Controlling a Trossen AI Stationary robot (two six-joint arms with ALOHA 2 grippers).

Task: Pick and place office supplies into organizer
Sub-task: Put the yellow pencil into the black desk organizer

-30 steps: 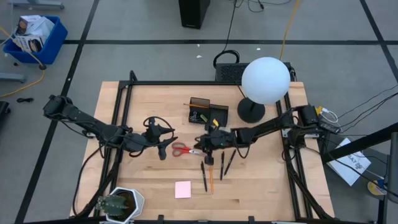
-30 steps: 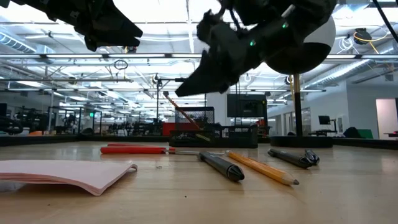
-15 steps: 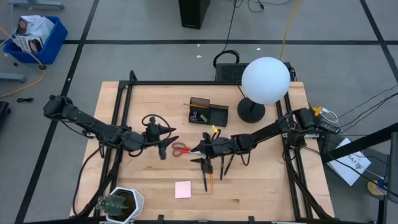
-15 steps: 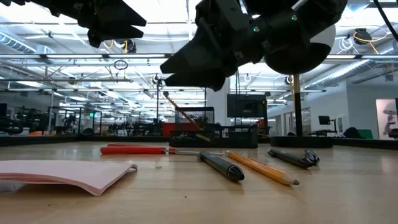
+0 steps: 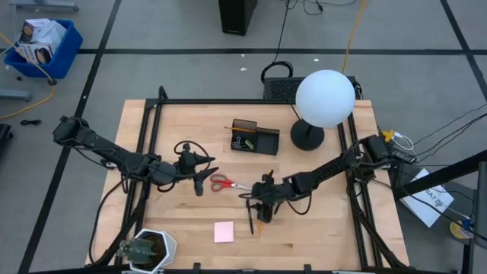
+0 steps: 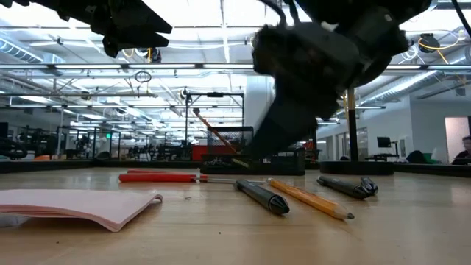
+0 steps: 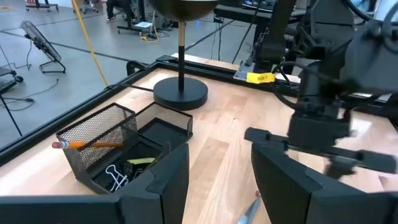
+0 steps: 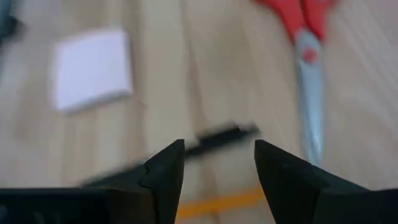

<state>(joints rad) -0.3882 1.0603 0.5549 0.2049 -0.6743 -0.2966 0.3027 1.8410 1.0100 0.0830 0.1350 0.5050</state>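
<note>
Moved since a second ago: right gripper [image 5: 261, 204], slightly down from beside the scissor tips to the lower centre of the high view, right over the pens. Fingers [image 8: 166, 168] spread apart in the right wrist view, nothing between them; black pen [image 8: 219, 137] and orange pencil [image 8: 224, 200] showing through and under the gap, scissors [image 8: 306, 56] and pink sticky-note pad [image 8: 92, 67] farther off on the wood. No change at the left: left gripper [image 5: 199, 181] parked left of centre in the high view, just left of the red scissor handles, fingers [image 7: 163, 183] parted with nothing held.

Organizer [image 5: 254, 138] sitting above centre in the high view, left of the lamp base [image 5: 307, 135] under the white globe [image 5: 325, 98]; pencil and small clips lying inside it in the left wrist view. Scissors at centre on the table [image 5: 175, 129], blades pointing right toward the right gripper. Pens and pencil lying just below and right of centre, partly covered by the right arm. Sticky-note pad low in the frame, left of the pens and well apart from them. Potted plant [image 5: 144, 250] at the lower left corner.
</note>
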